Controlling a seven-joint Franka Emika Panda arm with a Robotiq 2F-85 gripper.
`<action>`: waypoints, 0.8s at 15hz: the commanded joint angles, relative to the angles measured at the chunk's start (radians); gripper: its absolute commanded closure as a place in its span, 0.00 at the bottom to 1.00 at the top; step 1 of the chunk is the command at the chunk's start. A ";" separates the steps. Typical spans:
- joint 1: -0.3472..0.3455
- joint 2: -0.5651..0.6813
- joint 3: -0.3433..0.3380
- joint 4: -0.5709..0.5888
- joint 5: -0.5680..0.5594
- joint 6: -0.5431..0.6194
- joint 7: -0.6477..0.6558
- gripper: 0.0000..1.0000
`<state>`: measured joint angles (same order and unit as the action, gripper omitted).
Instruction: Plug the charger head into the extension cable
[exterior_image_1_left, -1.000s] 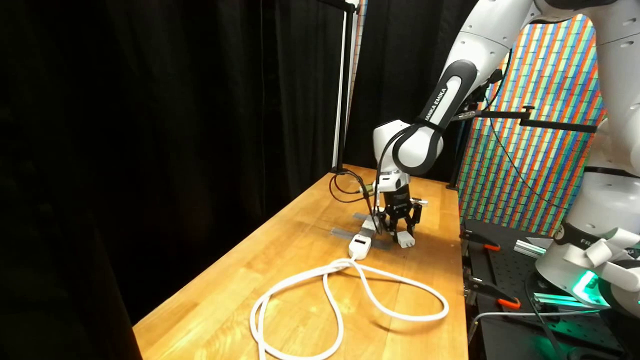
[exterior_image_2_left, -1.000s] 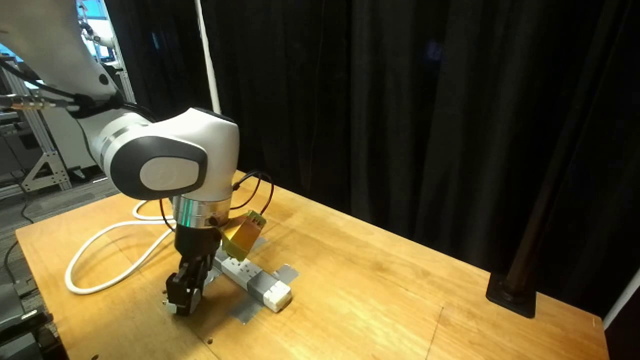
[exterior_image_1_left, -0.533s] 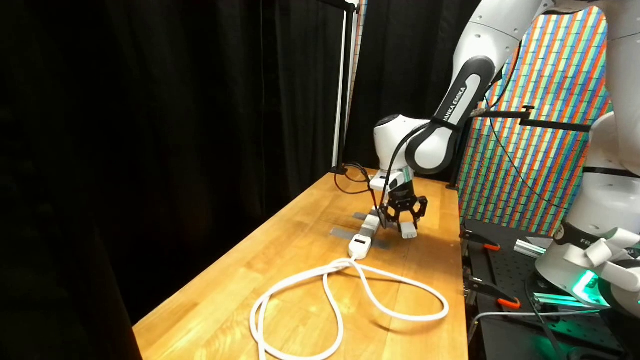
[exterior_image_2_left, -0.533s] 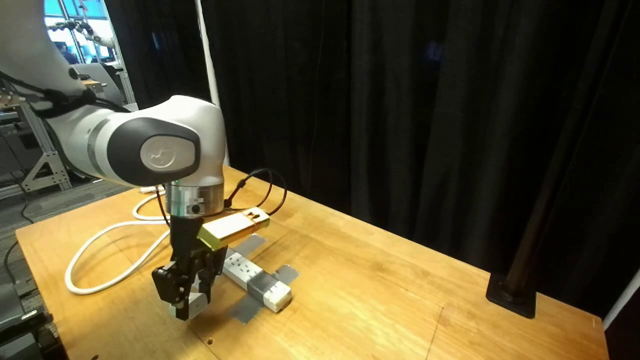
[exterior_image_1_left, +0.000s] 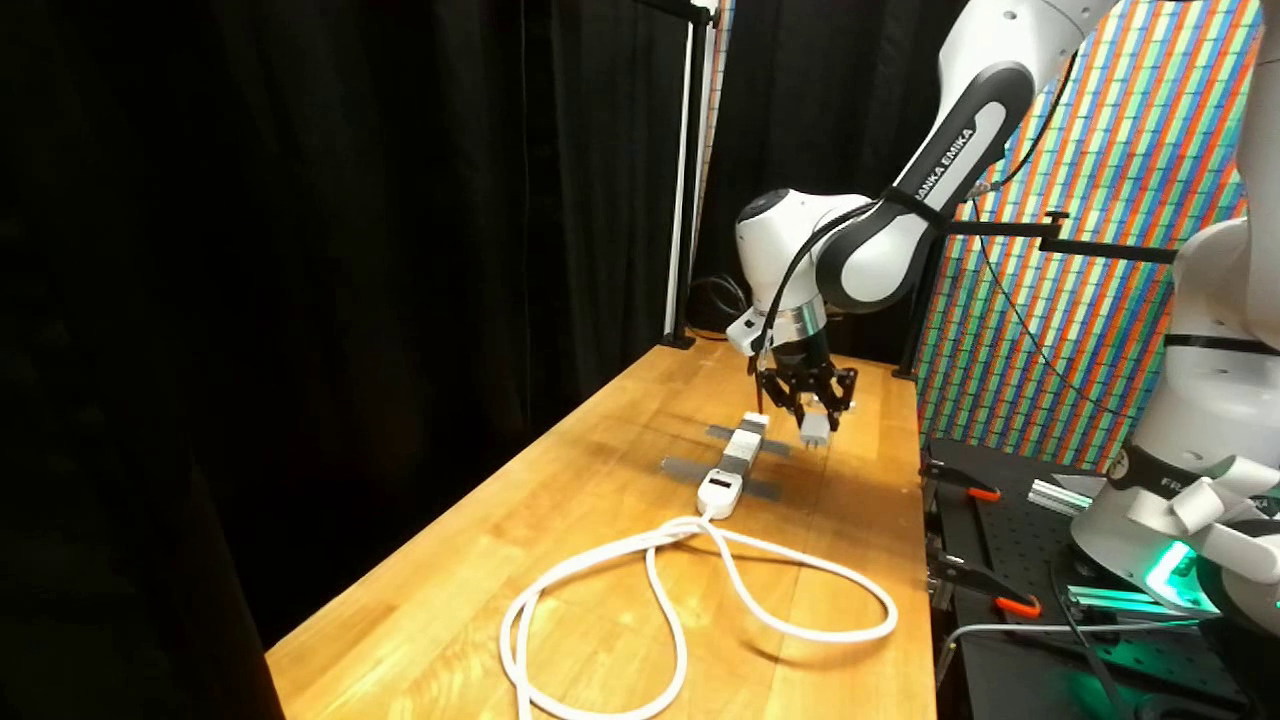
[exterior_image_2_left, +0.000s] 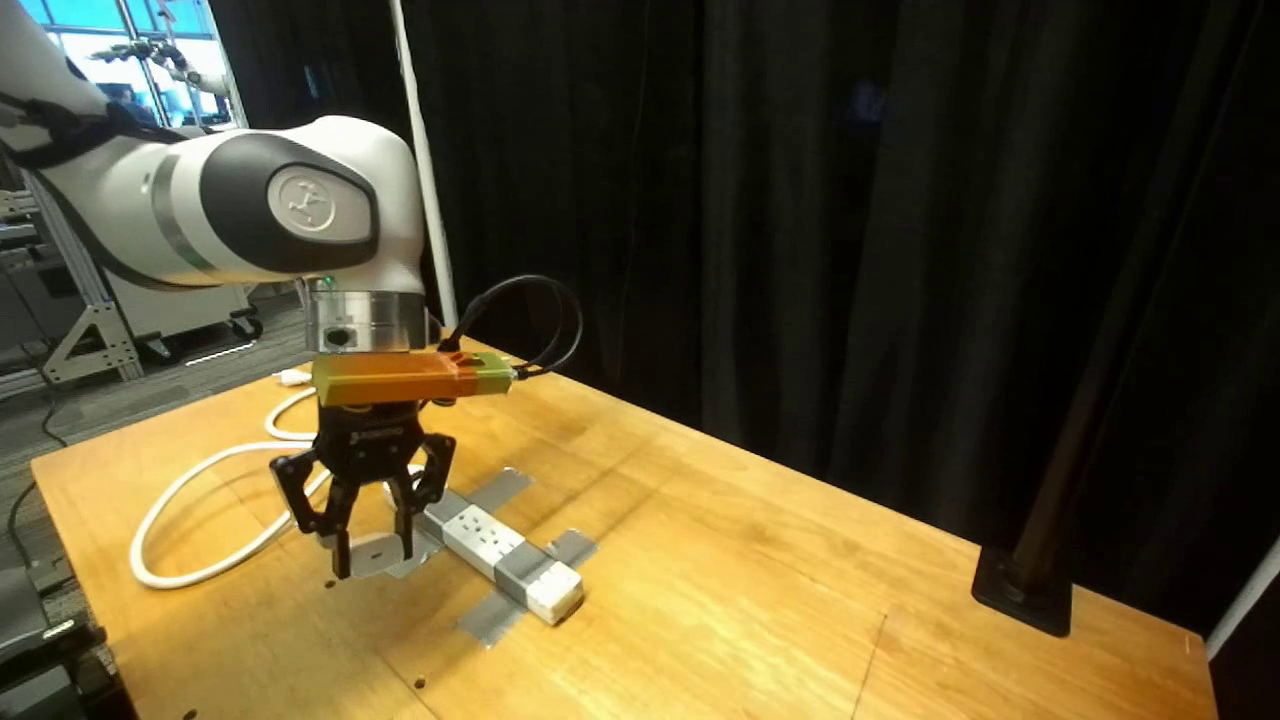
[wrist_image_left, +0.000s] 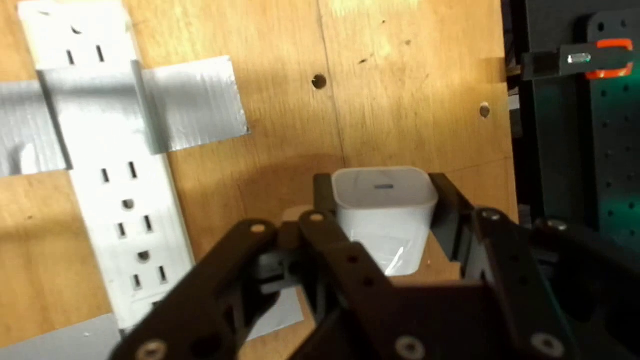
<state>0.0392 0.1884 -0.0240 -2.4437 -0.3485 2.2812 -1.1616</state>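
My gripper (wrist_image_left: 384, 194) is shut on the charger head (wrist_image_left: 387, 230), a small white block squeezed between the two dark fingers. Its flat face with one narrow slot looks up toward the wrist camera. In an exterior view, the charger head (exterior_image_1_left: 815, 428) hangs above the table with its prongs pointing down. The extension cable's white socket block (exterior_image_2_left: 485, 540) lies on the table beside and below the gripper, apart from the charger head. Rows of outlet slots face up on that block (wrist_image_left: 135, 235) in the wrist view. Its white cord (exterior_image_1_left: 870, 637) spreads in loose loops.
Grey tape (wrist_image_left: 197, 102) crosses the socket block and fixes it to the wooden table (exterior_image_2_left: 750, 600). Clamps with orange parts (exterior_image_1_left: 985, 494) grip the table's edge near the robot base. A black post foot (exterior_image_2_left: 1020, 590) stands at a far corner.
My gripper has risen from close to the table, carrying the charger head up. The wrist has turned and straightened, so the prongs swung from sideways to downward. The socket block has not moved.
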 joint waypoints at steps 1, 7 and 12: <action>0.026 -0.017 0.031 0.061 -0.018 -0.108 0.239 0.77; 0.041 0.010 0.074 0.167 0.002 -0.225 0.595 0.77; 0.051 0.082 0.076 0.262 -0.020 -0.276 0.888 0.77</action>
<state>0.0764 0.2142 0.0525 -2.2648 -0.3488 2.0658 -0.4271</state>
